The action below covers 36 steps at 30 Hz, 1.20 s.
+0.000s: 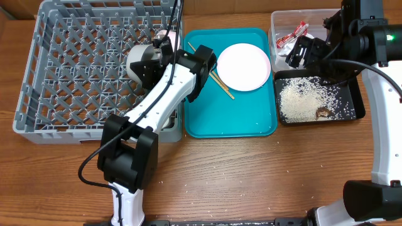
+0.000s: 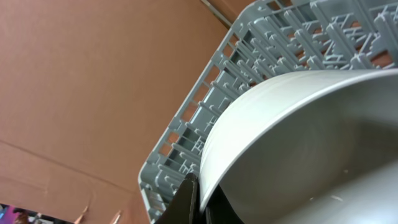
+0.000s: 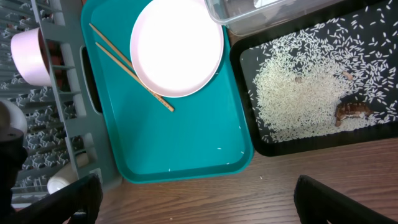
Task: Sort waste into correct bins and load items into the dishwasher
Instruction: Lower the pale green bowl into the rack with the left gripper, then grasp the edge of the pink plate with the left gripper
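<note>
Loading rack: fills the counter's left; pegs and lattice wall could snag a bowl lowered off-line.
Teal tray: lies just beside the rack; carries plate and chopsticks.
Black tray: sits far right; holds rice, liable to scatter if bumped.
Bowl: tilted at the rack's right side, pinched by the rim only; could slip, swing, or knock the racked cup.
Left tool: clenched on the bowl's rim.
Right tool: released, empty, near the black tray.
Chopsticks: touch the plate's edge; may roll if the plate lifts first.
</note>
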{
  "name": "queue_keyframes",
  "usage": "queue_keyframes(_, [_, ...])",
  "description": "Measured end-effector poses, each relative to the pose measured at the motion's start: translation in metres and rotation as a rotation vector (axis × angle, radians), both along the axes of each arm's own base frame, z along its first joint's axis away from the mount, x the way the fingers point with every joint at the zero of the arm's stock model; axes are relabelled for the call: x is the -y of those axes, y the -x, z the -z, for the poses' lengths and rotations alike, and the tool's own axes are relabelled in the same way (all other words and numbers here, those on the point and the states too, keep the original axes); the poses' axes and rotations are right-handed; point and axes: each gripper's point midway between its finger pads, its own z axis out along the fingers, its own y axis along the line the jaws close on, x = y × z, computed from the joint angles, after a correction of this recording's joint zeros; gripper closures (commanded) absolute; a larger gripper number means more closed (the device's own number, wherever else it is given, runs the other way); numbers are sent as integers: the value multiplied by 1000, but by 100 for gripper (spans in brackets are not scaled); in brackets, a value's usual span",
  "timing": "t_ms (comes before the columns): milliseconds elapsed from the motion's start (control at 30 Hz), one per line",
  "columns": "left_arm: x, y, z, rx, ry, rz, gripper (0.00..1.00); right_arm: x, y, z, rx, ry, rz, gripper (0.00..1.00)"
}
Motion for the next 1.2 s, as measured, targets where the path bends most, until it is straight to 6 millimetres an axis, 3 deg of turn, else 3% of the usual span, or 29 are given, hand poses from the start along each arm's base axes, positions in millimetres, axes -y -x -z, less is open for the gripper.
queue_keyframes(400, [-4,7,27,-32,-33,3,96,0,0,0,0,0,0,0])
queue_keyframes(633, [-4,9,30,-45,-39,5,96,0,0,0,1,0,0,0])
queue_keyframes(767, [7,11,32,-67,-43,35,93,0,0,0,1,0,0,0])
queue_keyframes(800, [11,11,32,-73,-44,46,90,0,0,0,0,0,0,0])
queue_keyframes(900, [23,13,34,-92,-40,77,55,0,0,0,0,0,0,0])
queue_keyframes(1033, [41,18,44,-171,-23,125,46,0,0,0,0,0,0,0])
queue_keyframes(1200, [46,23,59,-280,26,147,31,0,0,0,0,0,0,0])
